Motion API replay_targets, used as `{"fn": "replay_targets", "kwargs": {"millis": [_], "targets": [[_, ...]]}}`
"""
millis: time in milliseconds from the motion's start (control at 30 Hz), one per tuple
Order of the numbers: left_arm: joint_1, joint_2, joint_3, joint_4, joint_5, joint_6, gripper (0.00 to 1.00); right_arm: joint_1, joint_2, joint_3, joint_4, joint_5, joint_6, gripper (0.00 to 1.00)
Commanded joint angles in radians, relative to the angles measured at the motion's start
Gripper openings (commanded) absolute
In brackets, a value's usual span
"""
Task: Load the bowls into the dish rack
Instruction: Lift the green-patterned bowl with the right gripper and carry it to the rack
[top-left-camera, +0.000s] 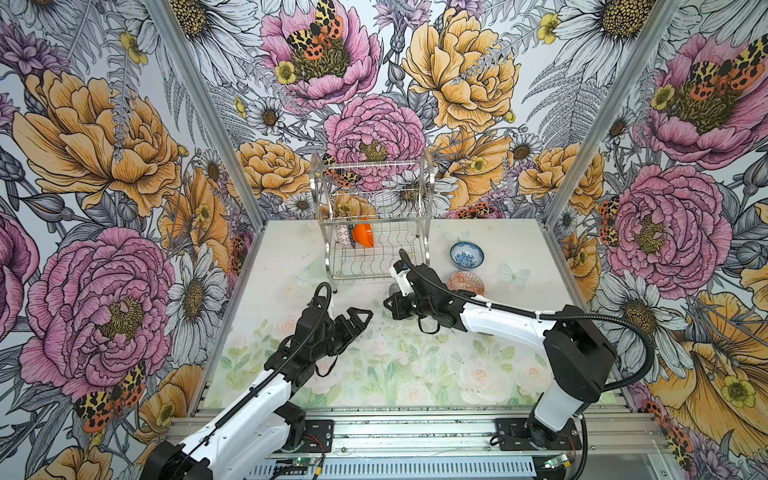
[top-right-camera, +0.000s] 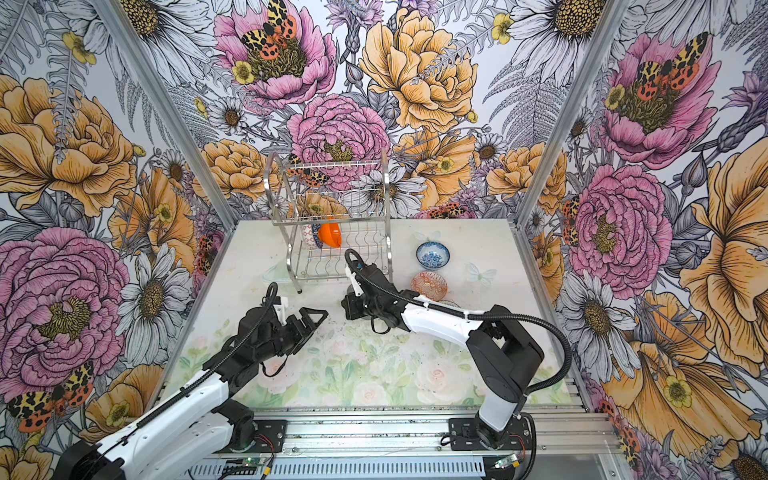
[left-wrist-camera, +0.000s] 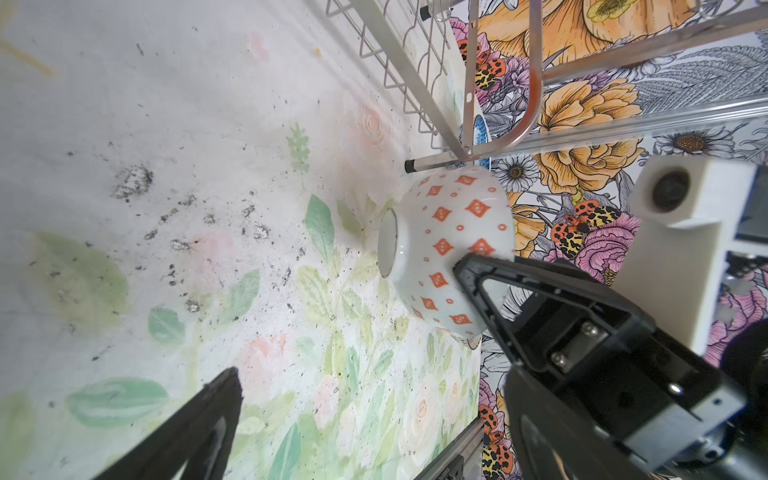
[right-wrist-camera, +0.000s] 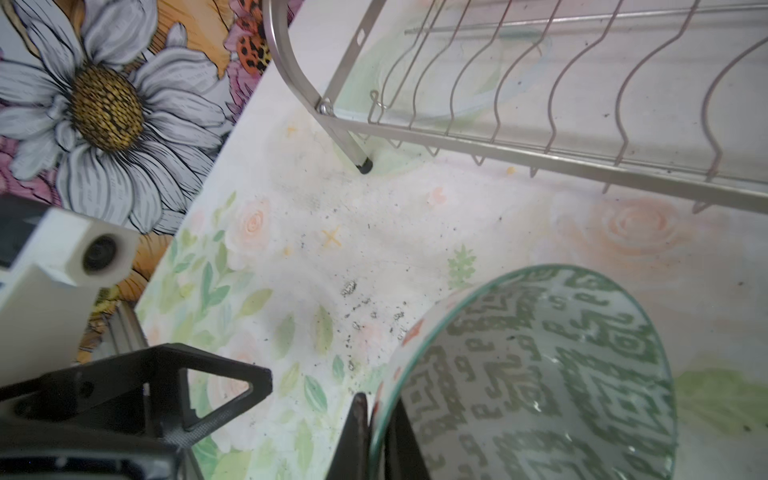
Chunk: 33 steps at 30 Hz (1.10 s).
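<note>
Seen from above, a two-armed robot works at a flower-printed table (top-left-camera: 374, 374) inside floral walls, with the silver wire dish rack (top-left-camera: 426, 199) standing at the far middle. The task looks partly done. The plain orange bowl (top-left-camera: 364, 237) stands on edge in the rack's lower tier, towards its left end. A patterned bowl (top-left-camera: 344, 235) sits just beside it, and whether a third sits between them is too small to tell. The upper tier looks bare. The right gripper (right-wrist-camera: 376, 419) pinches the rim of the grey-green bowl (right-wrist-camera: 540, 374), which is white with orange diamonds outside. This bowl is roughly upright, in front of the rack and apart from it; whether its foot touches the table cannot be told. The left gripper (top-left-camera: 357, 318) hangs close by, fingers spread wide, holding nothing. Three bowls sit upright on the table to the right of the rack: the blue-white bowl (top-left-camera: 466, 254) and, nearer the robot, the orange-red bowl (top-left-camera: 466, 283) and one mostly hidden under the right arm. At least four bowls appear left to load, the held one probably first.
</note>
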<state>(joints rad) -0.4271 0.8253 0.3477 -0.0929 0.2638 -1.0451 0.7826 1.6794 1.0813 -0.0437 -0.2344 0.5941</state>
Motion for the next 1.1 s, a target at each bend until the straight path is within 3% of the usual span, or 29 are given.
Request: {"fn": "replay_targets", "kwargs": {"millis": [0,167,433,1067], "targets": [[0.021,-0.027,0.01,-0.034,0.031,0.018,0.99,-0.05,-0.065,-0.044,0.249,-0.102,0.086,0.0],[0.04,-0.041,0.016,-0.052,0.042,0.028,0.99,-0.071,-0.084,-0.063,0.339,-0.142,0.105,0.0],[0.091,-0.035,0.058,-0.085,0.076,0.065,0.98,-0.108,-0.043,-0.098,0.641,-0.207,0.259,0.0],[0.174,0.037,0.139,-0.09,0.146,0.117,0.99,-0.124,0.171,-0.054,1.06,-0.14,0.462,0.0]]}}
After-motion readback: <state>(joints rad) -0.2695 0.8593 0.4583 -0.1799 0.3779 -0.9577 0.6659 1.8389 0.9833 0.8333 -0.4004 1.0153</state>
